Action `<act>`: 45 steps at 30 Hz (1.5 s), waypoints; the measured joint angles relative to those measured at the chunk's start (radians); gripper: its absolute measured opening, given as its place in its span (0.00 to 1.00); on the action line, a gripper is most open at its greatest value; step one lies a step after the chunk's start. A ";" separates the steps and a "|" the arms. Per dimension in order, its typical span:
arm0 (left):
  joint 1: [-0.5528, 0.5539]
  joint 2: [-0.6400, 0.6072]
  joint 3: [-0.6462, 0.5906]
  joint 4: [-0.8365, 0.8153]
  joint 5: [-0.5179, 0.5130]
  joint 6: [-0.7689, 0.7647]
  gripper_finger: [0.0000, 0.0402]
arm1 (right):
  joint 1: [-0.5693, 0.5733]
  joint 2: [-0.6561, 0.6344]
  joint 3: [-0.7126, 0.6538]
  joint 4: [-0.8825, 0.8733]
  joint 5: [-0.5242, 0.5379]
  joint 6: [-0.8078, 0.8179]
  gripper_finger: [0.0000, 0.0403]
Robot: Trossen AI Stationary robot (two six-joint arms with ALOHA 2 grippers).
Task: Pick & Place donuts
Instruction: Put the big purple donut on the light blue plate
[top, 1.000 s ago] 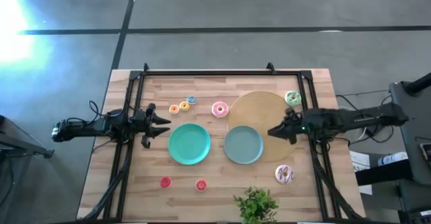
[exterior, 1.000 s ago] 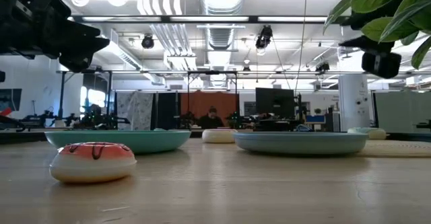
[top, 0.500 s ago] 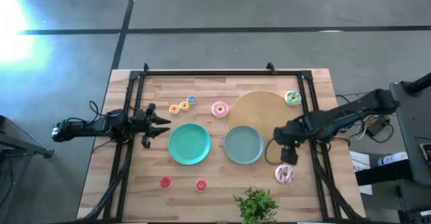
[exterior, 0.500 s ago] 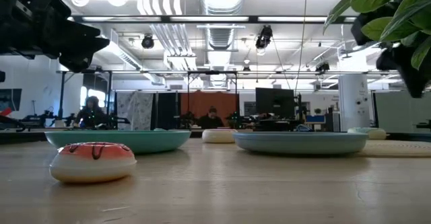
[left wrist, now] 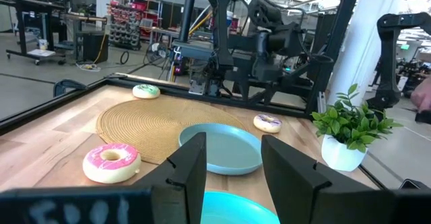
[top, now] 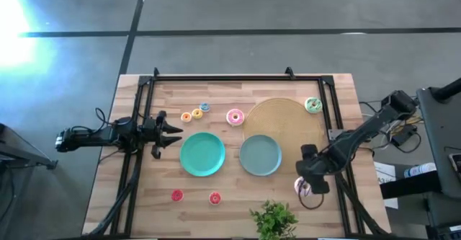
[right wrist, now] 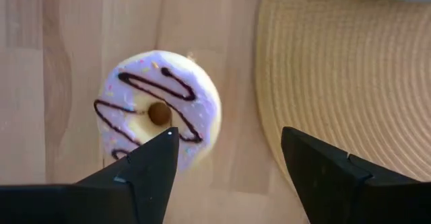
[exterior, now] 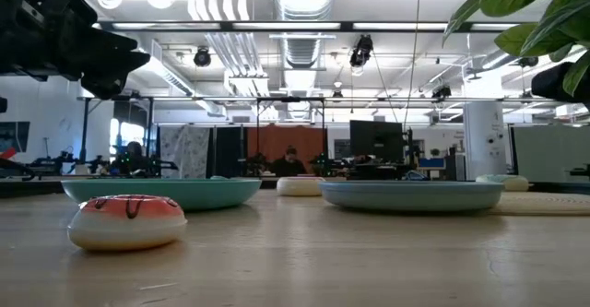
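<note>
Since swinging off the tan disc point(top: 277, 117) | right gripper point(right wrist: 225, 160) above white donut point(right wrist: 159, 109) | jaws spread, empty

Two teal plates sit side by side mid-table, the left plate point(top: 202, 154) brighter than the right plate point(top: 260, 156); the right one overlaps a round tan woven mat point(top: 282, 121); a small potted plant point(top: 274, 220) stands at the wooden table's point(top: 238, 197) near edge.

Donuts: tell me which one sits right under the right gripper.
The white donut with dark zigzag icing, on bare wood beside the tan mat. The right gripper hangs open over it; the pink and green ones lie farther away.
</note>
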 joint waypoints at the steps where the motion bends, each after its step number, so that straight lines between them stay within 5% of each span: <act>1: 0.000 0.000 0.000 0.000 0.000 0.000 0.29 | 0.004 0.010 -0.005 0.015 0.002 0.008 0.62; 18: 0.000 0.000 0.000 0.000 0.000 0.000 0.29 | 0.020 0.151 -0.043 0.202 -0.047 -0.013 0.58; 24: 0.000 0.000 0.000 0.000 0.000 0.000 0.29 | 0.020 0.189 -0.043 0.212 -0.057 -0.013 0.45; 30: 0.000 0.000 0.000 0.000 0.000 0.000 0.29 | 0.007 0.245 -0.027 0.196 -0.066 0.054 0.21; 34: 0.000 0.000 0.000 0.000 0.000 0.000 0.29 | 0.002 0.190 0.009 0.203 -0.011 0.142 0.06; 41: 0.000 0.000 0.000 0.000 0.000 0.000 0.29 | -0.113 -0.057 0.045 0.236 0.257 0.219 0.05; 45: 0.000 0.000 0.000 0.000 0.000 0.000 0.29 | -0.296 -0.053 0.028 0.340 0.187 0.220 0.05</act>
